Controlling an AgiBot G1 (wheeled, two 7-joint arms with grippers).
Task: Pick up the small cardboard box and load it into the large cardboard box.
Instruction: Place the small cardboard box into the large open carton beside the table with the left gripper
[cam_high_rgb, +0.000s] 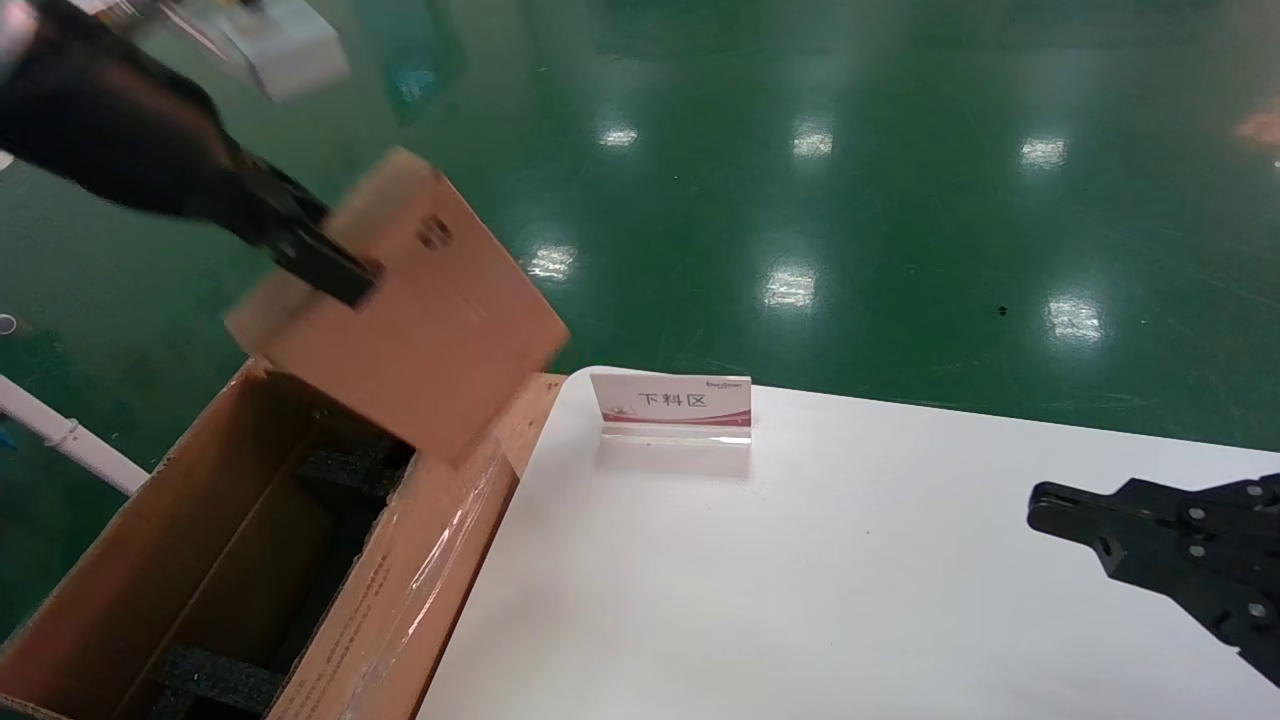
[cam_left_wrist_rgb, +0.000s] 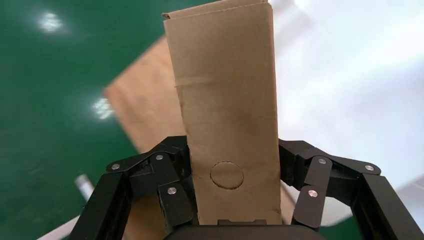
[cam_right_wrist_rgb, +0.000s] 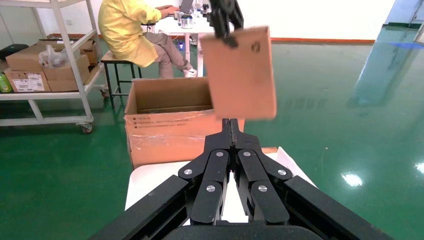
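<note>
Boxes: one small cardboard box (cam_high_rgb: 420, 320), one large cardboard box (cam_high_rgb: 130, 560).

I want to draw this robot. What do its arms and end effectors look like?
Both are black. The left end effector and the right end effector are built from flat, angular black links joined by small round silver screws, tapering into two slim fingers. The left arm behind it is a thick, smooth black tube. No cables or markings show.

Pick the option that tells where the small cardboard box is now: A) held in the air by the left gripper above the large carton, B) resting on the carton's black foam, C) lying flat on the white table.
A: the left gripper clamps the small cardboard box in the air over the large cardboard box.
</note>
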